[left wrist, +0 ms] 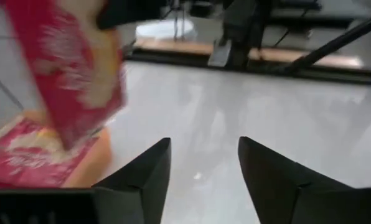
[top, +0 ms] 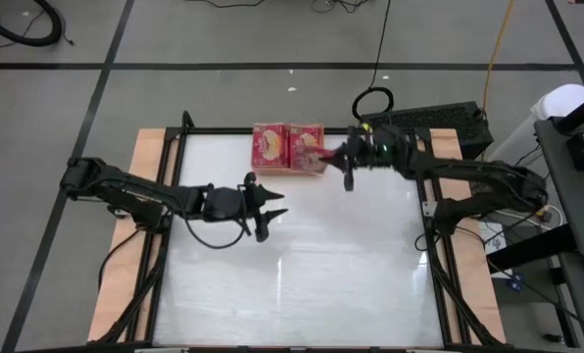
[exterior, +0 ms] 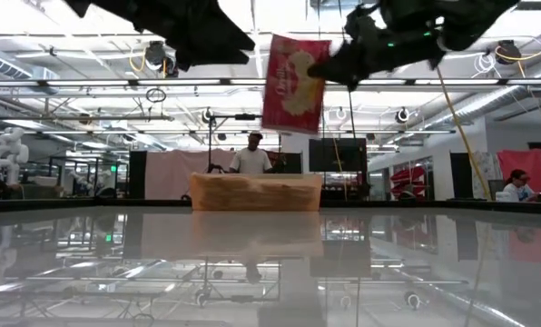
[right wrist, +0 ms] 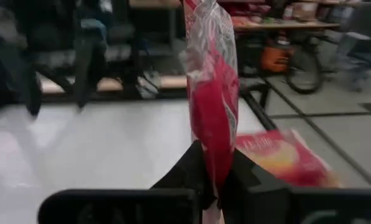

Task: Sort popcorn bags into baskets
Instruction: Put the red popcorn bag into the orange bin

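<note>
The orange basket (exterior: 257, 194) stands at the table's far edge, and red popcorn bags (top: 271, 144) lie flat in it, filling it side by side. My right gripper (top: 335, 157) reaches in from the table's right and is shut on one more red popcorn bag (exterior: 293, 82), held in the air over the basket's right near corner. My left gripper (top: 268, 206) hovers open near the table's middle, to the near left of the basket. The left wrist view shows the held bag (left wrist: 73, 68) above the basket's bags (left wrist: 23, 155). My right gripper pinches the popcorn bag between its two fingers (right wrist: 188, 168) at one edge of the packet (right wrist: 215, 146). The fingers come roughly level from the table's right. The bag stands on edge, lifted clear, well above the basket.
The white table top (top: 302, 265) lies bare in front of the basket, framed by a black rail and wooden side boards (top: 116, 284). Beyond the far edge are cables, a black device (top: 439, 123) and, in the low view, people in the room.
</note>
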`<state>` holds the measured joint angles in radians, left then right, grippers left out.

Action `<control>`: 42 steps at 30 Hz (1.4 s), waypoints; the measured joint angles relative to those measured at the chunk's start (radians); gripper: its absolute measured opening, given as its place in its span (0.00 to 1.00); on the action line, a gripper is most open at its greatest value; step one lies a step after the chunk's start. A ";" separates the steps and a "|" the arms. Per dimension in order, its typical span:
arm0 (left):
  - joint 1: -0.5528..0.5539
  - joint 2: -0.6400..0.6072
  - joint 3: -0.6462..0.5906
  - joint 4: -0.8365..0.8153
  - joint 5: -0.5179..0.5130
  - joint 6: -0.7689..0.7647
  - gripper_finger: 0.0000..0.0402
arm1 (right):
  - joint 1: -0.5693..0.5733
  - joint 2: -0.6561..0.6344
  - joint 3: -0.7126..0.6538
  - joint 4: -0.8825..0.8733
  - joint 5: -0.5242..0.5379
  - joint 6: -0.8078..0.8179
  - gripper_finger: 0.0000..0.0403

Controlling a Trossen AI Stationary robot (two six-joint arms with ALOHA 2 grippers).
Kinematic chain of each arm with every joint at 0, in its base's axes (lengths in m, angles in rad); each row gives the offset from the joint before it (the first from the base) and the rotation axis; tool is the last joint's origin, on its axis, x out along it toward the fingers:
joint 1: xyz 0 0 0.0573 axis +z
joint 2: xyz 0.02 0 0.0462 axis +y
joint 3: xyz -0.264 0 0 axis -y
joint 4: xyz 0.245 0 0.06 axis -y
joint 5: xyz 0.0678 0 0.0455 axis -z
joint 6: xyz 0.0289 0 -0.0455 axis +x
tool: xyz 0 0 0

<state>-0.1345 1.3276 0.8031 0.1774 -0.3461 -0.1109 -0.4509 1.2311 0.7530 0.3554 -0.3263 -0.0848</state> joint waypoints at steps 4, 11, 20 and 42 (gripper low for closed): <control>-0.034 0.001 -0.093 0.160 -0.001 -0.003 0.41 | -0.116 0.105 0.116 0.000 -0.223 0.053 0.03; -0.087 0.001 -0.129 0.212 -0.004 -0.035 0.35 | -0.242 0.376 0.321 -0.014 -0.467 0.168 0.03; -0.131 0.001 -0.147 0.217 -0.005 -0.068 0.34 | -0.375 0.576 0.461 -0.117 -0.625 0.205 0.04; -0.130 0.001 -0.147 0.220 -0.005 -0.068 0.34 | -0.403 0.604 0.384 -0.122 -0.533 0.203 0.17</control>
<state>-0.2642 1.3285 0.6559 0.3977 -0.3515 -0.1786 -0.8537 1.8351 1.1366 0.2337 -0.8597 0.1184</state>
